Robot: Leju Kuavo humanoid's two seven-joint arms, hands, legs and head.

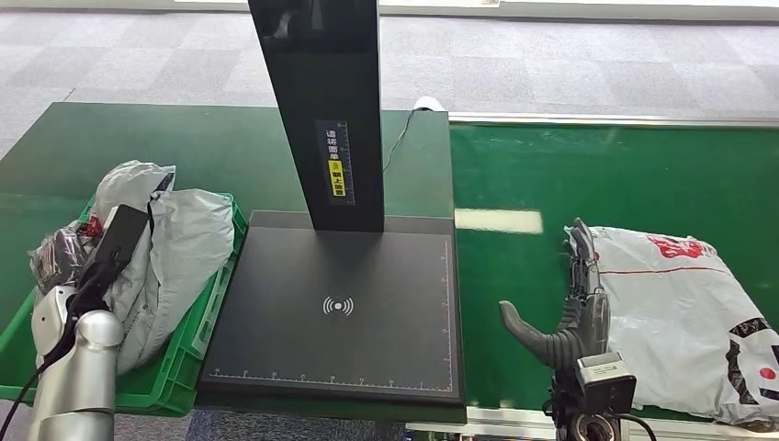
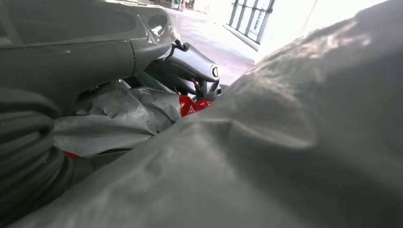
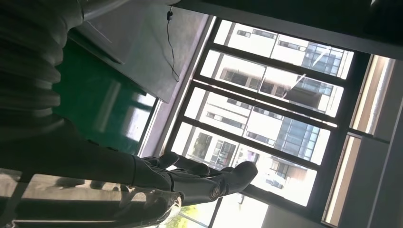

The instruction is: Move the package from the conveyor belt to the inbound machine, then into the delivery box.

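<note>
Nearest the camera, at the bottom right of the head view, the right hand (image 1: 571,308) stands edge-on over the green conveyor belt (image 1: 643,170), its thumb stuck out to the left and its dark fingers (image 1: 581,262) reaching away along the left edge of the package (image 1: 684,308); the fingers are spread and hold nothing, lying just beside or touching the bag's rim, and I cannot tell which. Its wrist view shows the same open fingers (image 3: 199,178) against bright windows, with a bit of clear film near them. That package, a white plastic mailer with red and black print, lies flat on the belt at the near right. Left of the belt sits the inbound machine (image 1: 340,308), a flat dark scan plate with a wireless mark and a black upright post at its far side. Further left is the delivery box (image 1: 197,340), a green crate already heaped with grey bags. The left hand (image 1: 73,294) rests down among those bags, and whether it is open or closed I cannot tell. By my reading, the first step is in hand: the pick-up from the belt has not yet been made. The next move calls for the fingers to get under or around the slack bag's edge, close firmly, then carry it left onto the plate.
</note>
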